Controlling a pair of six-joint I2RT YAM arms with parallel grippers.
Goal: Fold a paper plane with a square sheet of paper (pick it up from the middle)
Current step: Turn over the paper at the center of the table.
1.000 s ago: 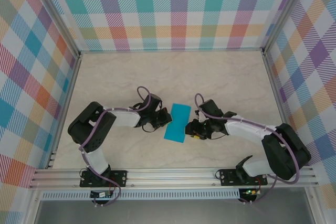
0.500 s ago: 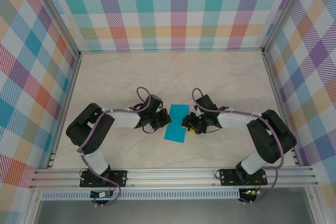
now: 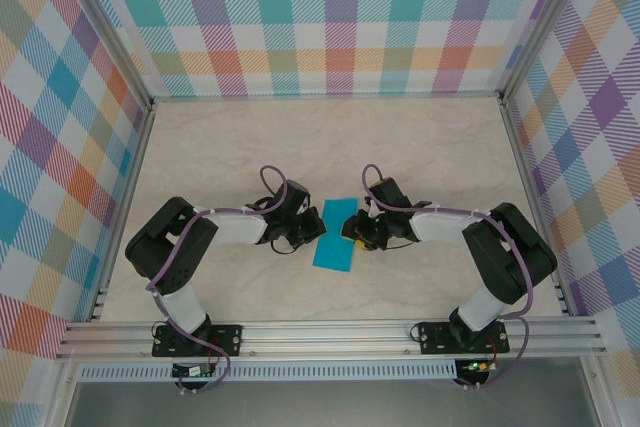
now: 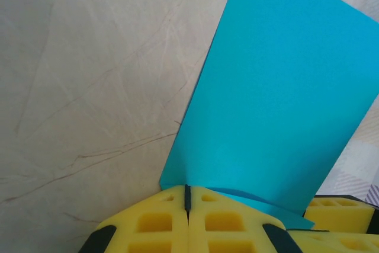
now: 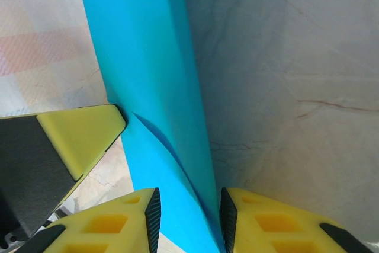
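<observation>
Quick update. Compared with a second ago, the right arm has reached in further toward the middle. The right gripper (image 3: pixel 356 231) used to sit off the near-right corner of the square sheet of paper (image 3: pixel 337 237), and now it's right on the sheet's right long edge. Its jaws have been narrowing the whole time too.

In the right wrist view they're not together yet. The two yellow pads (image 5: pixel 112 229) are apart, with a lifted bit of the teal edge running up through the gap, so they're straddling it rather than clamped on it.

The left gripper (image 3: pixel 306 233) hasn't budged. It's parked on the sheet's left edge with its jaws pressed fully together. From its own camera the near edge of the paper disappears right at the pad tips. I honestly can't tell if it's pinching the edge or just pinning it to the table (image 3: pixel 300 147).

The paper itself hasn't shifted. It's a narrow rectangle, flat in the middle of the table between the two grippers, so I'd guess it's already been folded in half.

My read is that the left side is the anchor while the right goes for a grab on the loose edge, probably to start the next fold. There's no nose or wings yet, so it's early days.
</observation>
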